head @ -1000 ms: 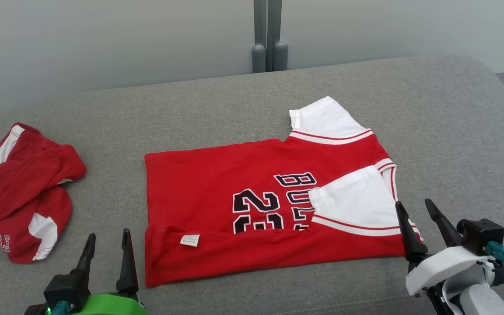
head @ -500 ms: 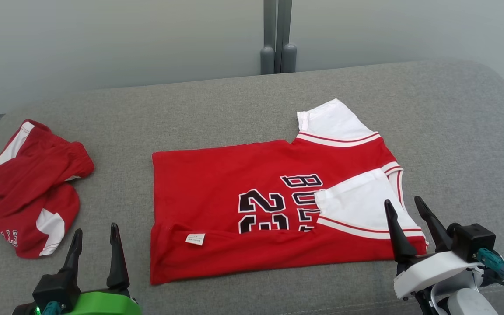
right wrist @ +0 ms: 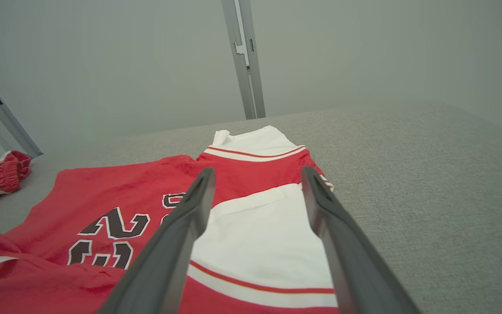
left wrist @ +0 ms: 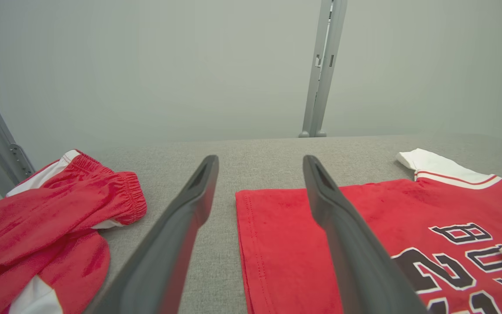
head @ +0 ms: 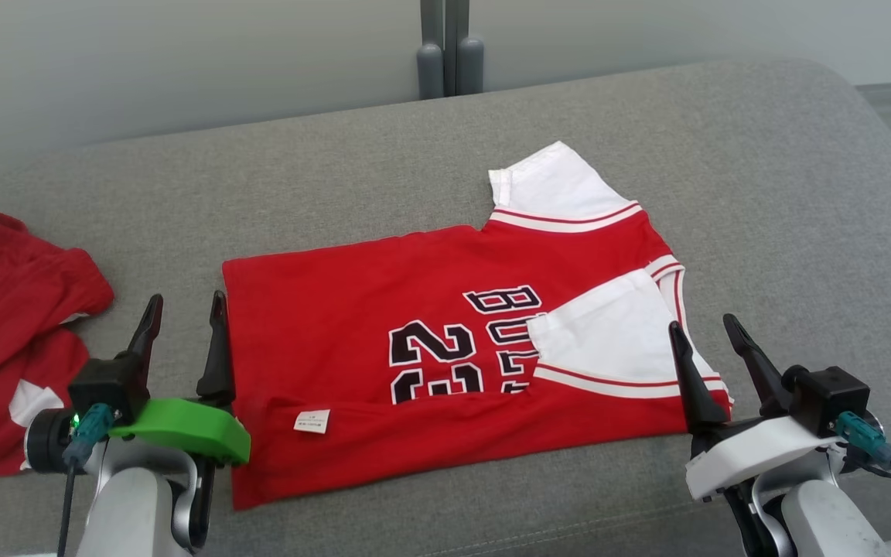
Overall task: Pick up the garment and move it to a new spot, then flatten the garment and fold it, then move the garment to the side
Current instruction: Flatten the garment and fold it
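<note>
Right now the red garment (head: 384, 325) lies spread in the middle of the grey cloth-covered desk (head: 762, 193), its printed side up with a black "23" and part of a word showing. Its neck end points to the robot's right. 1 white sleeve (head: 608, 340) is folded in over the chest and covers the end of the lettering. The other white sleeve (head: 554, 186) sticks out at the far edge. The near long edge is turned over onto the body, and a small white label (head: 312, 421) shows on that flap.

The left tool (head: 187, 298) stands at the garment's left hem edge with its 2 dark fingers wide apart and nothing between them. In the left wrist view the left tool (left wrist: 260, 161) straddles that edge, one finger over bare cloth, the other over the red fabric (left wrist: 286, 226). The right tool (head: 701, 322) sits at the garment's near right corner, likewise spread wide and empty. In the right wrist view its fingers (right wrist: 258, 171) frame the folded sleeve.

A second, crumpled red-and-white garment (head: 5, 333) lies well apart at the desk's left end. A grey post (head: 445, 46) rises behind the desk.
</note>
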Tool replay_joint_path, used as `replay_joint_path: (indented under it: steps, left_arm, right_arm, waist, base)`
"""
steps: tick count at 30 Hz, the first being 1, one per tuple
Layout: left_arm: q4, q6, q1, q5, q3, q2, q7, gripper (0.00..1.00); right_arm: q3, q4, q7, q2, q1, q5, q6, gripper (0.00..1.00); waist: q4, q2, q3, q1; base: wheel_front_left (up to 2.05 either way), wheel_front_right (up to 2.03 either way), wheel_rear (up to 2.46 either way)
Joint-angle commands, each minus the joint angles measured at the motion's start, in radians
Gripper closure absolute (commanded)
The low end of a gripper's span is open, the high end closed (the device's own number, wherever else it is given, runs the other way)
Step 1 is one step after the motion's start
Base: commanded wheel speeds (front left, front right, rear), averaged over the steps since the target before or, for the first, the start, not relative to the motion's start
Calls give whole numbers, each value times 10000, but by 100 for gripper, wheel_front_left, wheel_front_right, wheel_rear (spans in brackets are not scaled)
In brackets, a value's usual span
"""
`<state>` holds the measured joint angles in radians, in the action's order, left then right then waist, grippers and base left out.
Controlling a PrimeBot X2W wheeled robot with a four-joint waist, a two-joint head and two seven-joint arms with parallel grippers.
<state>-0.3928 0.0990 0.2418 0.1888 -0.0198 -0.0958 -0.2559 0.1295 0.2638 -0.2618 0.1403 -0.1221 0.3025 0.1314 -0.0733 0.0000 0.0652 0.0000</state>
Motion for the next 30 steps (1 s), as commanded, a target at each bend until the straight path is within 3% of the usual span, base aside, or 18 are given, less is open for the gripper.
replay_joint_path:
  steps: [1,15,23,30]
  left_arm:
    - [-116,60,228,139,10,-74,21,0]
    - [-3696,289,3294,797,-297,-862,238,0]
    - [-5711,304,4397,1154,-307,-1305,81,0]
    - [-6575,318,4849,1345,-501,-1309,-21,0]
  right_arm:
    - [-18,-41,-39,7,-135,-73,-14,0]
    - [26,-331,-37,-165,-790,-194,-14,0]
    - [60,-424,-38,-200,-1095,-302,-14,0]
    - [94,-374,-38,-152,-1131,-367,-14,0]
  waist:
    - [-291,0,319,0]
    - [-1163,0,1775,0]
    - [-1284,0,2235,0]
    - [-1256,0,2333,0]
  base:
    - [0,0,0]
    - [0,0,0]
    - [0,0,0]
    - [0,0,0]
